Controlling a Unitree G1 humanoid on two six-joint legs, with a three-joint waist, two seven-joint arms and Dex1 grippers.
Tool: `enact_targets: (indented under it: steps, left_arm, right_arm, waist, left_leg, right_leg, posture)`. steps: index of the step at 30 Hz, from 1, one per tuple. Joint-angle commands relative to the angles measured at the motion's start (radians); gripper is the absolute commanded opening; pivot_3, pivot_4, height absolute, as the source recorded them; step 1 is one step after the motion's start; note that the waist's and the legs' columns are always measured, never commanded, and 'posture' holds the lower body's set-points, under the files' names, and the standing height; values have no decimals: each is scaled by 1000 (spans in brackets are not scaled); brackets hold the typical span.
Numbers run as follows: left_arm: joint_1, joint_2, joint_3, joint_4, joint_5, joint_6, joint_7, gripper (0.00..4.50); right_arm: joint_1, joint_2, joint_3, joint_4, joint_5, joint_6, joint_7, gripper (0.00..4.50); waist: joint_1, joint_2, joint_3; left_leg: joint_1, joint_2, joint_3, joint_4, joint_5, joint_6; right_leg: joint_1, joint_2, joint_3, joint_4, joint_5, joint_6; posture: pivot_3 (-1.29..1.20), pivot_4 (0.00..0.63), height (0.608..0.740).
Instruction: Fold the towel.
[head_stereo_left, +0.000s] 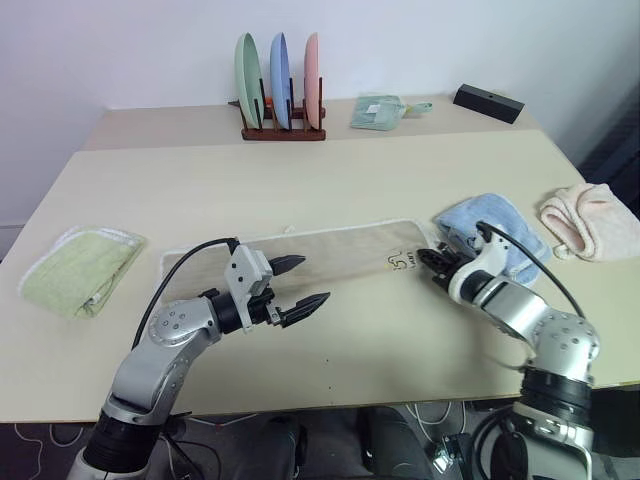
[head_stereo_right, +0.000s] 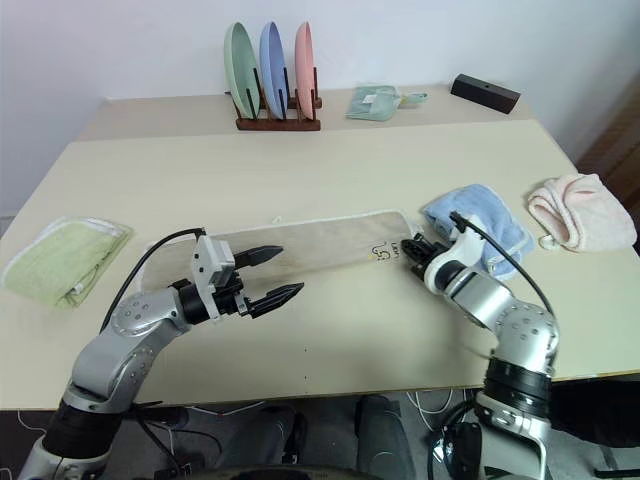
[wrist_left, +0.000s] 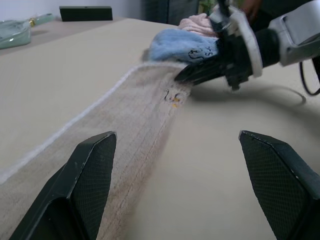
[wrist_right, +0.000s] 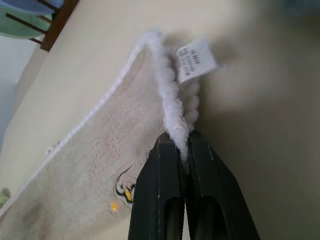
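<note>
Pale beige table (head_stereo_left: 330, 170) against a white wall, with a rack of plates (head_stereo_left: 280, 85) at the back. From the head camera you can see the towel (head_stereo_left: 330, 252) stretched flat across the middle of the table, long and tan with whitish edging; a green folded towel (head_stereo_left: 75, 270) sits well off at your left and a blue towel (head_stereo_left: 495, 235) just beyond the tan one's right end. Your right gripper (head_stereo_left: 437, 262) is down at that right end, beside the small dark mark (head_stereo_left: 402, 262).

Left wrist view now: your left gripper (wrist_left: 177, 165) hangs with its jaws spread wide and nothing between them, above the towel's near long edge.

Right wrist view: the right gripper (wrist_right: 186, 145) is clamped tight on the fluffy white hem, with the care label (wrist_right: 196, 60) just past the fingertips.

This terry cloth looks light, soft and floppy, so it should drape and drag, not hold shape. A pinch on the hem is a sound hold; you'll likely want the left gripper on the opposite end or the matching corner to keep the fold square.
</note>
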Motion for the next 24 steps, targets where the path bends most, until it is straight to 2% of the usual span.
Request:
enact_targets:
  steps: [1, 5, 8, 12, 14, 19, 24]
  left_arm:
    - [-21, 9, 25, 8, -4, -29, -17, 4008]
    - [-30, 16, 34, 32, -3, -35, -29, 4008]
    - [-39, 18, 38, 44, -1, -40, -32, 4008]
    - [-42, 21, 44, 47, 2, -41, -32, 4008]
    - [-43, 21, 45, 47, 4, -39, -31, 4008]
    - [-27, 17, 52, 22, 8, -35, -9, 4008]
    - [7, 26, 69, -15, 2, -24, 16, 4008]
  right_arm:
    - [38, -118, -52, -112, 63, 21, 55, 24]
    - [31, -262, -14, -168, 37, 14, 178, 24]
    - [-31, -378, 122, -233, -55, 1, 328, 24]
    - [-126, -450, 335, -283, -181, -32, 513, 24]
    - [-164, -453, 431, -290, -241, -49, 586, 24]
    - [-258, -312, 728, -174, -455, -117, 665, 24]
    - [-270, -226, 806, -97, -578, -161, 716, 24]
  waist:
    - [-1, 0, 0]
    - [-4, 1, 1]
    - [-6, 2, 2]
    - [-3, 1, 2]
    - [-2, 0, 3]
    - [12, -3, 4]
    - [16, -3, 5]
  left_leg:
    - [0, 0, 0, 0, 0, 0]
    - [0, 0, 1, 0, 0, 1]
    - [0, 1, 1, 0, 0, 1]
    - [0, 1, 1, 0, 0, 1]
    - [0, 1, 0, 0, 0, 1]
    - [-2, 0, -1, 0, 0, 0]
    - [-2, 0, -1, -1, 1, -2]
  right_leg:
    - [0, 0, 0, 0, 0, 0]
    - [0, 0, 0, -1, 0, 0]
    - [0, 0, 0, -1, 0, 0]
    - [1, 0, -1, -1, -1, 1]
    - [1, 0, -1, -2, -1, 1]
    - [0, -1, -2, -3, 0, 1]
    - [-1, -1, -2, -3, 0, 1]
  posture:
    - [0, 150, 721]
    - [0, 150, 721]
    - [0, 150, 721]
    - [0, 150, 721]
    - [0, 150, 721]
    - [0, 150, 721]
    - [0, 150, 721]
